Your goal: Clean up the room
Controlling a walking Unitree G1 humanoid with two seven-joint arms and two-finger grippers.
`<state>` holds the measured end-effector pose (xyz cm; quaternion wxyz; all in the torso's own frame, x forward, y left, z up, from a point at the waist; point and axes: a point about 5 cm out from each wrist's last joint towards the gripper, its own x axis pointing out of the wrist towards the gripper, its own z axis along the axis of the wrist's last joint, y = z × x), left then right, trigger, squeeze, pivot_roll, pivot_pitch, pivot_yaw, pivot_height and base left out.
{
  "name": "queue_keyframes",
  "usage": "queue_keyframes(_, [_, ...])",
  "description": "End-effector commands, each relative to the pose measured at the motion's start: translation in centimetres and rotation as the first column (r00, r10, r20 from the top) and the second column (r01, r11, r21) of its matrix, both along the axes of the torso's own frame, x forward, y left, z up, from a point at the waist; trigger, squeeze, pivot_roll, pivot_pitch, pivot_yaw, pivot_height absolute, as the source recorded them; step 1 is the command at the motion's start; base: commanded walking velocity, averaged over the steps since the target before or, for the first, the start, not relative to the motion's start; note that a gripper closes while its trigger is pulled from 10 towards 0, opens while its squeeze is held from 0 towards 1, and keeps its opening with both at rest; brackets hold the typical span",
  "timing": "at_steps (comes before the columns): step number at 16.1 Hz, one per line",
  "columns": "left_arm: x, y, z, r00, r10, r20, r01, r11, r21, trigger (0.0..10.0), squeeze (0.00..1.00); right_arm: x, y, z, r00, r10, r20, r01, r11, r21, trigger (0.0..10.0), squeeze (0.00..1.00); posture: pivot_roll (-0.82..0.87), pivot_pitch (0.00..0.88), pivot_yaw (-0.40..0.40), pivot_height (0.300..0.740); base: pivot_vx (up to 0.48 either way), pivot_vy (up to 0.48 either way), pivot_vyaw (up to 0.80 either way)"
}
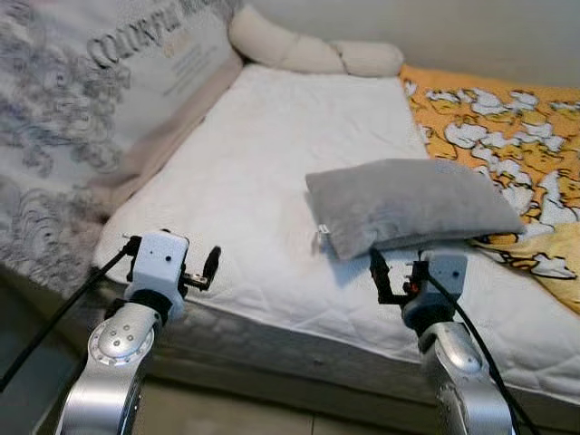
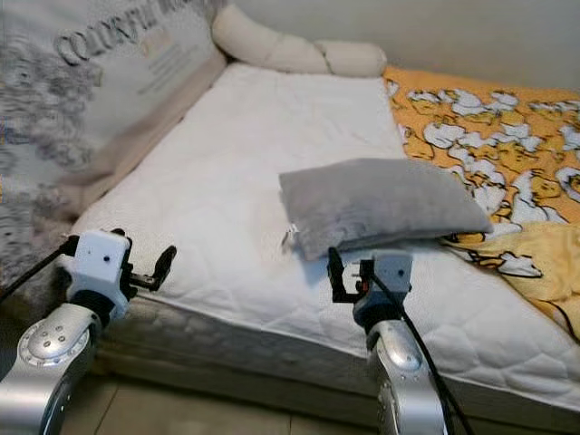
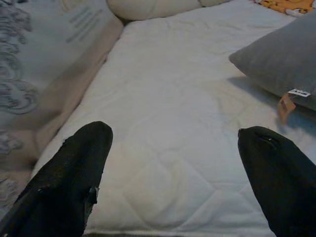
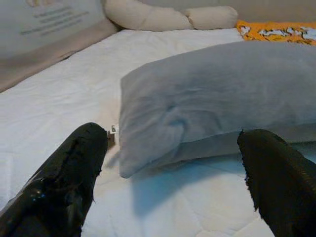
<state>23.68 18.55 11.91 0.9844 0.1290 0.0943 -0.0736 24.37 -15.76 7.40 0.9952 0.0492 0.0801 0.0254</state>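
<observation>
Grey pillow (image 1: 412, 205) lies on white mattress (image 1: 263, 163), apparently untouched.

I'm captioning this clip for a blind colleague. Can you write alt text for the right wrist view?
The right gripper, fingers spread open, points at a grey pillow lying just ahead on a white quilted mattress. A cream bolster lies at the far end, with an orange patterned blanket beyond the pillow.

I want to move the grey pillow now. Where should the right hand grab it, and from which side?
Probably the near long edge of the grey pillow, approached straight ahead from the foot of the bed. The pillow lies flat with that soft, rounded edge facing the open right hand, which sits just short of it, so the fingers can pinch the edge.
</observation>
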Motion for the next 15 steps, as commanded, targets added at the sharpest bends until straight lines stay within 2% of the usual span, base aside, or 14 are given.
queue_keyframes(1, [0.16, 0.3, 0.28, 1.0, 0.012, 0.009, -0.012, 1.0, 0.005, 10.0, 0.0, 0.38, 0.1, 0.07, 1.0, 0.001, -0.006, -0.001, 1.0, -0.023, 10.0, 1.0, -0.01, 0.0, -0.039, 0.74, 0.0, 0.0, 0.0])
queue_keyframes(3, [0.16, 0.34, 0.41, 1.0, 0.015, 0.017, -0.015, 1.0, -0.002, 10.0, 0.0, 0.43, 0.28, 0.28, 1.0, 0.014, 0.017, -0.014, 0.999, -0.029, 10.0, 1.0, -0.01, 0.0, -0.039, 0.74, 0.0, 0.0, 0.0])
queue_keyframes(8, [0.3, 0.27, 0.6, 1.0, 0.018, 0.025, -0.018, 1.0, -0.002, 10.0, 0.0, 0.35, 0.29, 0.27, 1.0, 0.014, 0.005, -0.014, 1.0, 0.008, 10.0, 1.0, -0.01, 0.0, -0.038, 0.74, 0.0, 0.0, 0.0])
queue_keyframes(9, [0.3, 0.27, 0.6, 1.0, 0.018, 0.025, -0.018, 1.0, -0.002, 10.0, 0.0, 0.37, 0.26, 0.3, 1.0, 0.014, 0.006, -0.014, 1.0, 0.007, 10.0, 1.0, -0.01, 0.0, -0.038, 0.74, 0.24, 0.0, 0.0])
queue_keyframes(12, [0.35, 0.32, 0.64, 0.999, 0.021, 0.026, -0.021, 1.0, 0.001, 10.0, 0.0, 0.42, 0.16, 0.36, 1.0, 0.014, 0.005, -0.014, 1.0, 0.007, 10.0, 1.0, -0.01, 0.0, -0.04, 0.74, 0.245, 0.0, -0.79])
queue_keyframes(15, [0.4, 0.37, 0.69, 0.999, 0.022, 0.028, -0.022, 1.0, 0.0, 10.0, 0.0, 0.52, 0.1, 0.49, 1.0, 0.018, 0.012, -0.018, 1.0, 0.008, 10.0, 1.0, -0.01, 0.0, -0.04, 0.74, 0.267, 0.0, 0.0])
